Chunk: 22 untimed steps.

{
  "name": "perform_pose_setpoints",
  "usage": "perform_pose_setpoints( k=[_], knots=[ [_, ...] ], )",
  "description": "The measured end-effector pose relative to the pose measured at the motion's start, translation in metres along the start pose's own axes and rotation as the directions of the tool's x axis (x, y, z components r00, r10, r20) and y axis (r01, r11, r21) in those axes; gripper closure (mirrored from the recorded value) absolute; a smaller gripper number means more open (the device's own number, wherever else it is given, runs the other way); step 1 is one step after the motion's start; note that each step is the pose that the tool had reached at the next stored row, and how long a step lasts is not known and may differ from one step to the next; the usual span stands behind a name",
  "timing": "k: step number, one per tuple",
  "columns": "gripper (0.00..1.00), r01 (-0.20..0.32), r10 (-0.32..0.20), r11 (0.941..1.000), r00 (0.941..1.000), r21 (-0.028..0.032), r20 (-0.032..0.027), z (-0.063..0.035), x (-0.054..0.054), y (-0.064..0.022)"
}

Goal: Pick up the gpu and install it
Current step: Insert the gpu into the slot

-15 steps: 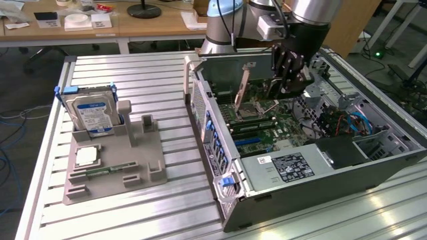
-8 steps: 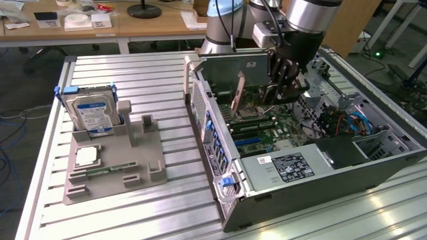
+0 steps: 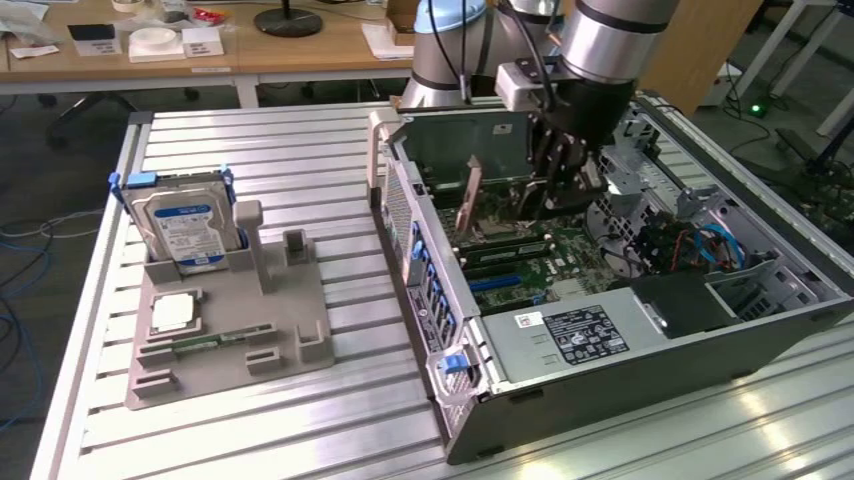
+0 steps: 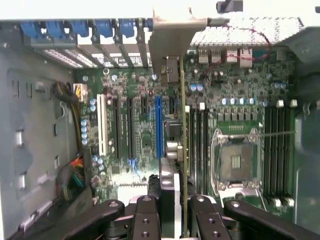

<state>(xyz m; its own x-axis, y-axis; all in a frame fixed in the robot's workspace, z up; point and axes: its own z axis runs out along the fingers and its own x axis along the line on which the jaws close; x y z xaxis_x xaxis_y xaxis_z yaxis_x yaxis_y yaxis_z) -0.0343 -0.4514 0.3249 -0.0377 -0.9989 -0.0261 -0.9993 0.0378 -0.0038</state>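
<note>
Pick-up looks done: the tool [image 3: 561, 175] is pinching the gpu [image 3: 467, 150] on edge inside the open computer case [image 3: 534, 425], toward the exterior view's right of the table [image 3: 307, 430]; the card hangs just above the motherboard [image 4: 140, 145]; seating it appears not yet done.

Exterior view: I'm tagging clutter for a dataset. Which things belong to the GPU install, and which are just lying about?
In the job:
gpu, held in the gripper
computer case, lying open
motherboard

Lying about:
hard drive, standing in the grey holder
</note>
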Motion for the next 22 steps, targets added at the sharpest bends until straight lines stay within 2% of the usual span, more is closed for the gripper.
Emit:
perform_pose_setpoints(
  k=[10, 14, 22],
  knots=[
    [0.72, 0.001, -0.001, 1.0, 1.0, -0.0002, -0.0001, 0.0164, 0.002, 0.0042],
    [0.72, 0.001, -0.001, 1.0, 1.0, -0.0012, -0.0001, 0.0223, 0.007, 0.0046],
    [0.72, 0.004, -0.004, 1.0, 1.0, -0.0015, -0.0005, 0.0244, 0.007, 0.0072]
  ],
)
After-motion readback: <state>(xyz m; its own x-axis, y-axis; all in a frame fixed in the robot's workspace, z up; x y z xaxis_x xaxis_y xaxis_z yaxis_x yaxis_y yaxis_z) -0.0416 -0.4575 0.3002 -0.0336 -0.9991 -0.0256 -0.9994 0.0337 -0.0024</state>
